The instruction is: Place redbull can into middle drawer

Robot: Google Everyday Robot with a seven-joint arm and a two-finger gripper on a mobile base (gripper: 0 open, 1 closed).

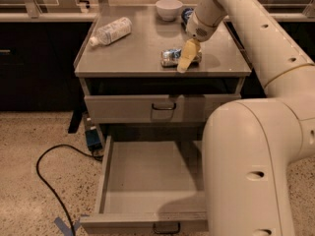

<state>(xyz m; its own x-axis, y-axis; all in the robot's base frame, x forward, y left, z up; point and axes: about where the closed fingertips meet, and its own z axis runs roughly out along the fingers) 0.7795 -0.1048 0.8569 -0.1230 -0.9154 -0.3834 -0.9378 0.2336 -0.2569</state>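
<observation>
The redbull can (170,57), silver and blue, lies on its side near the front right of the grey cabinet top (138,53). My gripper (185,59) hangs from the arm at a slant onto the can's right end and touches or covers it. The middle drawer (142,176) is pulled wide open below, and it holds nothing; its dark wire handle (166,227) is at the bottom edge of the view. The alike drawer above it (123,109) is shut.
A clear plastic bottle (112,31) lies at the top's back left. A white bowl (169,9) and a dark blue can (185,14) stand at the back. My arm's big lower link (251,171) covers the drawer's right side. A black cable (47,171) runs over the floor.
</observation>
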